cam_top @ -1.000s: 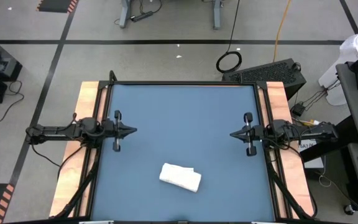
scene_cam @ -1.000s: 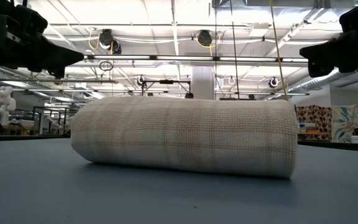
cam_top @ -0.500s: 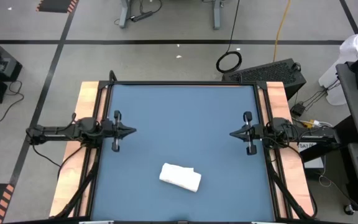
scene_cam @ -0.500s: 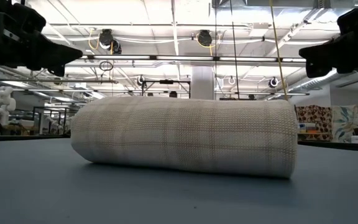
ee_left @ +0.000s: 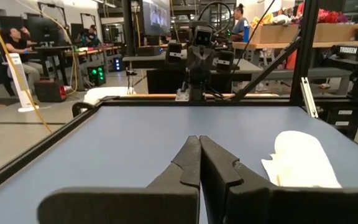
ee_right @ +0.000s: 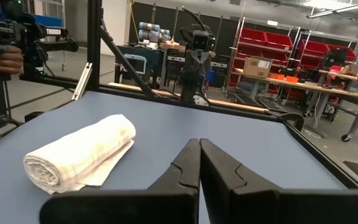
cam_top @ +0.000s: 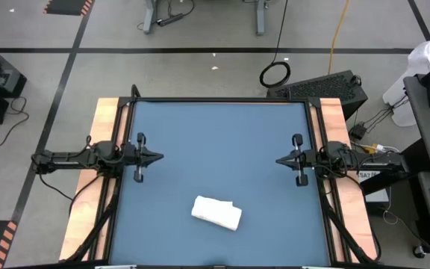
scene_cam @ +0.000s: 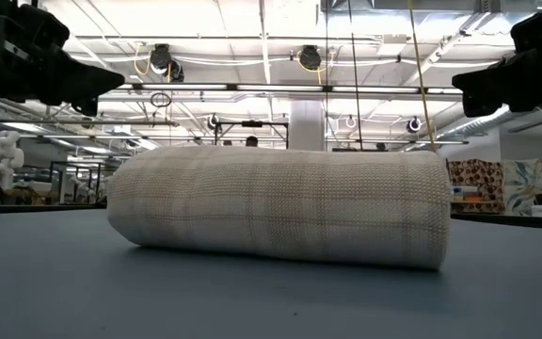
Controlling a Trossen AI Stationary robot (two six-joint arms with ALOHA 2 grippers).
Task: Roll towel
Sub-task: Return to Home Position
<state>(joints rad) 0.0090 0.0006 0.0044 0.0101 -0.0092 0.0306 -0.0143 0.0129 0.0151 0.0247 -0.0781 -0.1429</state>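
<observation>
High view: towel (cam_top: 216,213) lies rolled into a short bundle on the blue table (cam_top: 222,127), toward the edge nearest the low camera, roughly midway between the arms. Left gripper (cam_top: 160,157) hovers at the table's left side and right gripper (cam_top: 278,160) at its right. Tips point inward, both well apart from the towel. Wrist views: each pair of fingers pressed together, holding nothing.

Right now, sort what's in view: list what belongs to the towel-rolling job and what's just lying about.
Part of the job: the towel, rolled, lying free on the blue table; left gripper, shut, at the table's left edge; right gripper, shut, at its right edge.

Just lying about: coiled black cable on the floor; yellow cable; dark case beside the coil.
</observation>
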